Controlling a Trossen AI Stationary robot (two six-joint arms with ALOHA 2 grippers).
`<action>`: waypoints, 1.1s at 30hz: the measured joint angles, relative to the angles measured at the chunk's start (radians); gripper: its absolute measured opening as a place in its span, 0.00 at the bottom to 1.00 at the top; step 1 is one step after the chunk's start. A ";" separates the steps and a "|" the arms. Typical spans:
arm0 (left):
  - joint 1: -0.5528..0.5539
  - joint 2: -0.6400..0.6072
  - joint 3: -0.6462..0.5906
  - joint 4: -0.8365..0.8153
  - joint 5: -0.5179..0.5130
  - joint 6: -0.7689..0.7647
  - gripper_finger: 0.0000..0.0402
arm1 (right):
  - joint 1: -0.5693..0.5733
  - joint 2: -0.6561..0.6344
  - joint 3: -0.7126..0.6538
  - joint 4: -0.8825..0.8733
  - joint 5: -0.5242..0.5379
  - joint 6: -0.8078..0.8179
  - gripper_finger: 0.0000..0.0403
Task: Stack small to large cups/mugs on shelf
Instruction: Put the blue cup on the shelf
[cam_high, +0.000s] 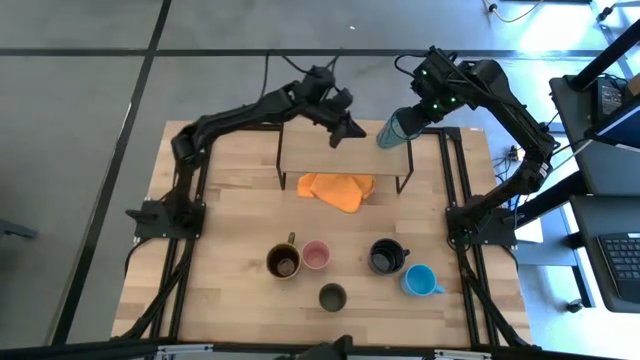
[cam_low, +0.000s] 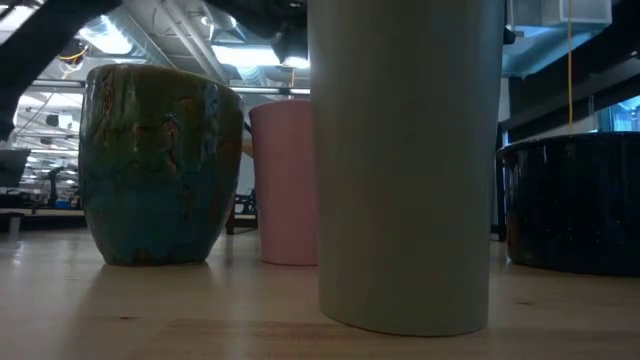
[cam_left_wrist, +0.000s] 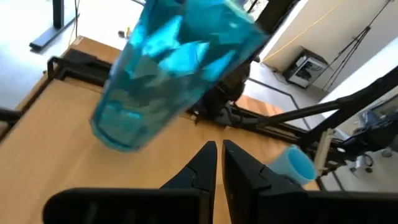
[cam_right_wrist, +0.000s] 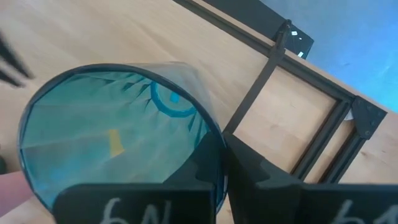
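Above shelf (cam_high: 340, 155), right gripper (cam_high: 408, 118) clamping tilted teal tumbler (cam_high: 393, 129)

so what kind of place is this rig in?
Likely a lab or open office workspace: grey floor around the wooden table, a desk with a keyboard beside it, and exposed ceiling ducts with strip lights.

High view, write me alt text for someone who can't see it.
Seen from above, the right claw holds a teal tumbler tilted over the right end of a low wooden shelf, while the left claw hovers shut over the shelf's middle. An orange cloth lies before the shelf, and five mugs sit nearer the table's front edge.
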 joint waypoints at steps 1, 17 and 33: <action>0.000 0.013 0.011 -0.002 -0.001 0.007 0.05 | 0.000 0.000 0.000 0.000 -0.004 0.003 0.04; -0.033 0.137 0.023 0.123 -0.052 0.002 0.05 | 0.000 0.000 0.000 0.000 -0.012 0.004 0.04; -0.039 0.150 0.023 0.173 -0.106 0.025 0.05 | 0.034 0.000 0.000 -0.005 -0.026 0.041 0.04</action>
